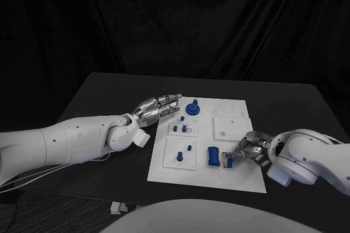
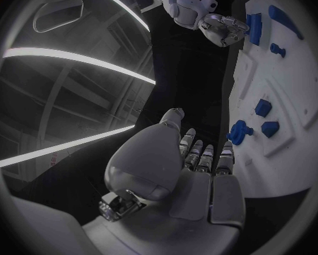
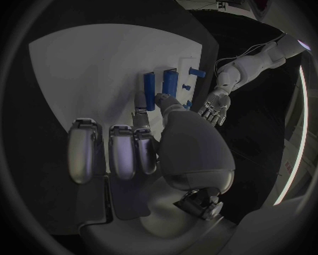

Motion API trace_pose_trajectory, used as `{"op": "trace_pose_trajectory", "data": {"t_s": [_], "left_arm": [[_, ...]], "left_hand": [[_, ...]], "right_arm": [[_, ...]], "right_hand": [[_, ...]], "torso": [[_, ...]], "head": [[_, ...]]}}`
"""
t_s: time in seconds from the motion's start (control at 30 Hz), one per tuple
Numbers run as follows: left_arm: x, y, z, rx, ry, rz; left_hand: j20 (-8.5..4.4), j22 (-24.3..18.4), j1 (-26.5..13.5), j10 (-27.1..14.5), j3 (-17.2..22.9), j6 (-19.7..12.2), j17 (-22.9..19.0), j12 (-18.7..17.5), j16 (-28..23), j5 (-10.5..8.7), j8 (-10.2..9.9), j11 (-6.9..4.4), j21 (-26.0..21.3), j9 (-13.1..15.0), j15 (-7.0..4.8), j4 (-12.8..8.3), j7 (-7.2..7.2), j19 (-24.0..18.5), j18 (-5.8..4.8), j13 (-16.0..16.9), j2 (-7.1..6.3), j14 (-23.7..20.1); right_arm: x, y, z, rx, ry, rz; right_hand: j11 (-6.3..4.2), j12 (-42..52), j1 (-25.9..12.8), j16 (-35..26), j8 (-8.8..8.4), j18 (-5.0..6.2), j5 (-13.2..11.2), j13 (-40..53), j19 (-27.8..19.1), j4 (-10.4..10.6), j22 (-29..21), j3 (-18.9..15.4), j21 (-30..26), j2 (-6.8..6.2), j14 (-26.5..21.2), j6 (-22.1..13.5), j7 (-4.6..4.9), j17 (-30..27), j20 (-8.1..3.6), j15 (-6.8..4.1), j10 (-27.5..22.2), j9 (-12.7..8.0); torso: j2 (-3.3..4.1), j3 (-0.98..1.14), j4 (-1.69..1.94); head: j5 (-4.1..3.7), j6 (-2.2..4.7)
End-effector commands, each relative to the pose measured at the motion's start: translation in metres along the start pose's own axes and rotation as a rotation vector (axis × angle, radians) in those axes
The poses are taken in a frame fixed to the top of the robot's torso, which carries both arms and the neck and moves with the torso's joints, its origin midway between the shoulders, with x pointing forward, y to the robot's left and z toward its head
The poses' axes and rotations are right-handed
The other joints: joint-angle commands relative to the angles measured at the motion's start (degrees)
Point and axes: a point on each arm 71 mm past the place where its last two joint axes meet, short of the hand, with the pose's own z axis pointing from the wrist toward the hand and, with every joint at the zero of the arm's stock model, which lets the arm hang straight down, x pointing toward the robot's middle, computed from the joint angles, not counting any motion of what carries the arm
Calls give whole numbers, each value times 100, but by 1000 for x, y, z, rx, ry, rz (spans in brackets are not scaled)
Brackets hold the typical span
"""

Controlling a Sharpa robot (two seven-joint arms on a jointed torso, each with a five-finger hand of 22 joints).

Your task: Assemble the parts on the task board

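Note:
The white task board (image 1: 232,180) lies mid-table. A round blue knob (image 1: 191,109) stands near its far edge, with small blue pegs (image 1: 181,127) on a raised plate below it and two more pegs (image 1: 180,155) on the near-left plate. A tall blue block (image 1: 213,156) stands on the near part of the board. Beside it is a slim blue bar (image 1: 229,162), which my right hand (image 1: 252,148) pinches between thumb and a finger (image 3: 139,109); the bar (image 3: 150,89) stays on the board. My left hand (image 1: 157,107) hovers at the board's far-left corner, fingers stretched out and holding nothing, close to the knob (image 2: 239,132).
The black table (image 1: 95,96) stretches wide on both sides of the board. A small white object (image 1: 117,207) lies at the table's front edge. A raised white square plate (image 1: 232,127) sits on the board's right half. Black curtain hangs behind.

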Motion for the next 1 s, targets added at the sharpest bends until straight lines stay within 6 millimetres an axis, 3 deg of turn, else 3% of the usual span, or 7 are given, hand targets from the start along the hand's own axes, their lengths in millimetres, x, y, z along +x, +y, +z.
{"op": "trace_pose_trajectory", "data": {"t_s": [0.03, 0.2, 0.27, 0.43, 0.63, 0.83, 1.0], "left_arm": [[2, 0, 1, 7, 13, -15], [2, 0, 1, 5, 14, -16], [2, 0, 1, 5, 14, -16], [3, 1, 1, 4, 15, -17], [3, 1, 1, 3, 17, -18], [3, 1, 1, 1, 17, -19], [3, 2, 1, 0, 17, -19]], "left_hand": [[7, -5, 12, 5, 4, 2, -9, 10, -21, 27, 19, 38, 26, 6, 6, -17, 35, 6, 104, 7, 57, 19], [8, -6, 13, 5, 7, 3, -9, 10, -21, 27, 21, 45, 25, 6, 9, -20, 40, 5, 104, 7, 56, 19], [8, -6, 13, 5, 7, 3, -9, 10, -21, 27, 21, 45, 25, 6, 9, -20, 40, 5, 104, 7, 56, 19], [8, -6, 13, 5, 7, 3, -9, 10, -21, 27, 21, 45, 25, 6, 9, -20, 40, 5, 104, 7, 56, 19], [9, -6, 14, 3, 10, 1, -9, 9, -21, 28, 23, 49, 25, 6, 11, -24, 44, 5, 104, 6, 56, 19], [9, -6, 14, 3, 10, 1, -9, 9, -21, 28, 23, 49, 25, 6, 11, -24, 44, 5, 104, 6, 56, 19], [9, -6, 14, 3, 10, 1, -9, 9, -21, 28, 23, 49, 25, 6, 11, -24, 44, 5, 104, 6, 56, 19]], "right_arm": [[0, 0, 1, 0, -6, 14], [-1, 1, 2, 0, -11, 13], [-1, 1, 3, 1, -13, 12], [-1, 1, 3, 2, -12, 9], [0, 1, 4, 2, -4, 1], [0, 2, 4, 3, 2, -4], [1, 2, 4, 3, 5, -7]], "right_hand": [[-15, 36, -79, 6, -2, 29, -68, 1509, 247, -377, 1228, 414, -15, -8, 425, -52, 12, 483, 23, -34, 619, 19], [-15, 36, -95, 6, 2, 29, -106, 1509, 246, -379, 1228, 422, -18, -7, 425, -58, 11, 481, 23, -34, 619, 31], [-15, 36, -155, 8, 14, 29, -300, 1509, 247, -374, 1229, 430, -16, -4, 425, -79, 11, 481, 26, -32, 619, 67], [-13, 36, -178, 8, 14, 30, -361, 1509, 245, -374, 1227, 436, -21, -3, 424, -99, 14, 478, 27, -31, 619, 82], [-1, 36, -341, 10, 37, 31, -1136, 1509, 244, -338, 1226, 391, -28, -17, 421, -167, 27, 467, 41, -15, 619, 182], [7, 36, -429, 11, 52, 31, -1470, 1509, 246, -287, 1226, 334, -27, -24, 420, -189, 36, 463, 50, -7, 619, 234], [7, 36, -495, 15, 69, 32, -1546, 1509, 244, -237, 1224, 300, -34, -18, 420, -178, 34, 467, 52, -7, 619, 261]], "torso": [[-2, -2, -3], [4, 0, -2], [5, 2, 2], [4, 0, -2], [0, 0, -2], [-2, -1, -5], [0, 0, -1]], "head": [[5, 0], [4, 0], [0, 0], [1, 0], [10, 0], [16, 0], [18, 0]]}}
